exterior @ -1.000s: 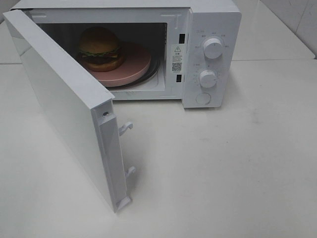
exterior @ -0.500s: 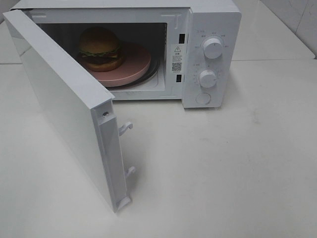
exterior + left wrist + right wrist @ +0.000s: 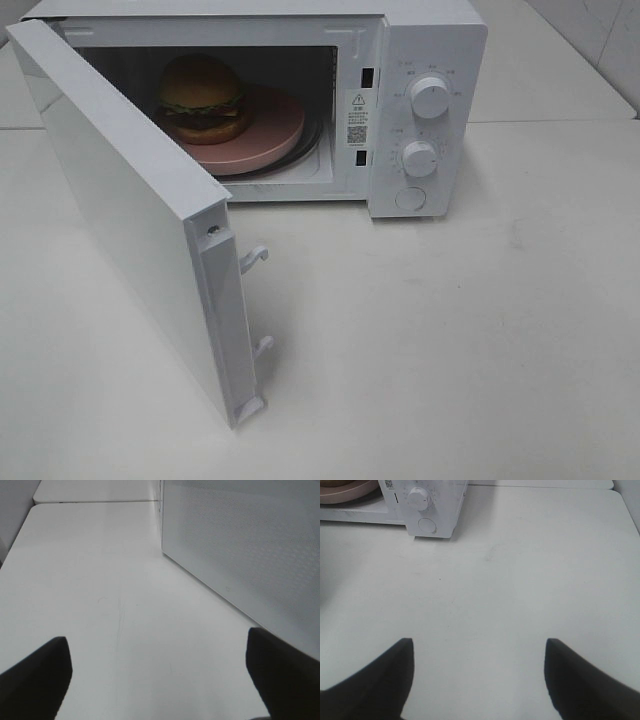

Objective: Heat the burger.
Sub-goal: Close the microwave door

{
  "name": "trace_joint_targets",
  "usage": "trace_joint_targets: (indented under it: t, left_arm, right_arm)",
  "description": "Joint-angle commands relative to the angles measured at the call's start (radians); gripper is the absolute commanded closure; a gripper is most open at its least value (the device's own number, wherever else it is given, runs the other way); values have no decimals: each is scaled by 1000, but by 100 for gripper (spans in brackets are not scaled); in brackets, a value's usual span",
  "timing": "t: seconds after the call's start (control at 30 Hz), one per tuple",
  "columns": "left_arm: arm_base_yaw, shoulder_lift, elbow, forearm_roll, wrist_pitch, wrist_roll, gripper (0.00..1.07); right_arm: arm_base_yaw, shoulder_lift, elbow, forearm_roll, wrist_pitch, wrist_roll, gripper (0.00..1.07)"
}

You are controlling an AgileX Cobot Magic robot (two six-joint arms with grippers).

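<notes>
Left fingers (image 3: pixel 35 677): apart, empty, over the bare white desk (image 3: pixel 450 330). White microwave door (image 3: pixel 130 220): swung wide open. Glossy golden-bunned burger (image 3: pixel 203 97), lettuce and dark patty: on round pink plate (image 3: pixel 275 135) inside the cavity. White dials (image 3: pixel 430 97): unattended. Right fingers (image 3: pixel 380 680): apart, empty. Loading judged done; door closing and dial setting remain.

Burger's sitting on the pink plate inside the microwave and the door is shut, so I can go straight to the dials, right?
Not quite. The door is not shut: it stands swung wide open, as the exterior high view shows. The rest holds: the burger sits on the pink plate inside the microwave. The door needs closing before the dials.
</notes>
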Motion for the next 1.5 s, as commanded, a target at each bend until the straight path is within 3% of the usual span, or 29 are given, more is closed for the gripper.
trace_joint_targets:
  t: [0.03, 0.27, 0.33, 0.4, 0.43, 0.53, 0.6, 0.63, 0.67, 0.7, 0.77, 0.9, 1.07, 1.5]
  left_arm:
    - [-4, 41, -34, -6, -52, 1, 20]
    - [-4, 135, -33, -5, -119, 4, 25]
    - [-4, 205, -33, -6, -185, 4, 39]
    - [-4, 225, -33, -9, -202, 4, 43]
    - [-4, 263, -28, -11, -230, 4, 53]
    - [-4, 286, -26, -11, -246, 4, 56]
    - [-4, 376, -10, -11, -310, 4, 79]
    - [-4, 376, -10, -11, -310, 4, 79]
    - [-4, 396, -5, -13, -326, 4, 85]
    - [-4, 442, 10, -13, -377, 4, 99]
    - [-4, 463, 14, -13, -401, 4, 105]
    - [-4, 515, 35, -18, -499, 4, 107]
    - [-4, 608, 117, -41, -825, 4, 107]
    - [-4, 820, 262, -43, -1333, 2, 107]
  right_arm:
    - [-8, -26, 1, 3, -8, -10, 36]
    - [-8, -26, 1, 3, -8, -10, 36]
    - [-8, -26, 1, 3, -8, -10, 36]
    - [-8, -26, 1, 3, -8, -10, 36]
    - [-8, -26, 1, 3, -8, -10, 36]
    - [-8, -26, 1, 3, -8, -10, 36]
    - [-8, -26, 1, 3, -8, -10, 36]
    - [-8, -26, 1, 3, -8, -10, 36]
    - [-8, -26, 1, 3, -8, -10, 36]
    - [-8, -26, 1, 3, -8, -10, 36]
    - [-8, -26, 1, 3, -8, -10, 36]
    - [-8, -26, 1, 3, -8, -10, 36]
    - [-8, -26, 1, 3, -8, -10, 37]
    - [-8, -26, 1, 3, -8, -9, 36]
